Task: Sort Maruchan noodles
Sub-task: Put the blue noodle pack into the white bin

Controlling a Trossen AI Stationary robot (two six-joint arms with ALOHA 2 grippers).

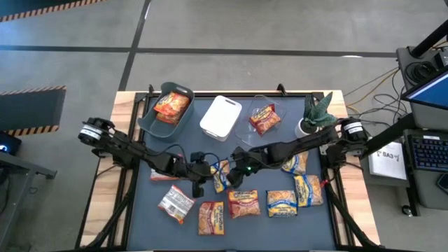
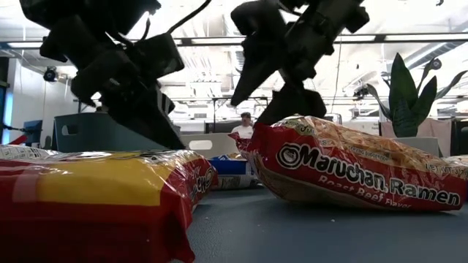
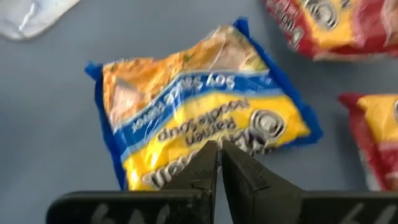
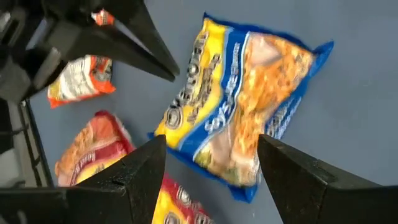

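A dark blue-grey mat (image 1: 329, 231) covers the tabletop, whose pale wood edge (image 1: 105, 196) shows on both sides. Along the far edge of the mat stand 3 bins: a grey-green bin (image 1: 149, 120) holding an orange-red packet (image 1: 171, 106), a white bin (image 1: 221, 117), and a clear bin (image 1: 246, 126) holding another red packet (image 1: 264, 117). A potted plant (image 1: 316, 114) sits at the far right corner.

The remaining Maruchan noodles (image 1: 243, 204) lie loose across the near half of the mat, red, blue-and-yellow and whitish-silver packets mixed. A blue-and-yellow packet (image 3: 199, 112) lies flat near the middle, between the 2 grippers. The left gripper (image 3: 219, 163) hangs over its near edge with fingers pressed together; from the wrist view I cannot tell whether any film is pinched between the tips. The right gripper (image 4: 211, 165) hovers above the same packet with its fingers spread wide, holding nothing.

Beyond the tabletop lies grey concrete floor with striped hazard tape (image 1: 31, 91) at left, and a desk with a keyboard (image 1: 428, 152) and cables at right. The low view looks into a bright open workshop with ceiling lights, where a person (image 2: 245, 126) sits far behind a red Roast Beef packet (image 2: 351, 168).
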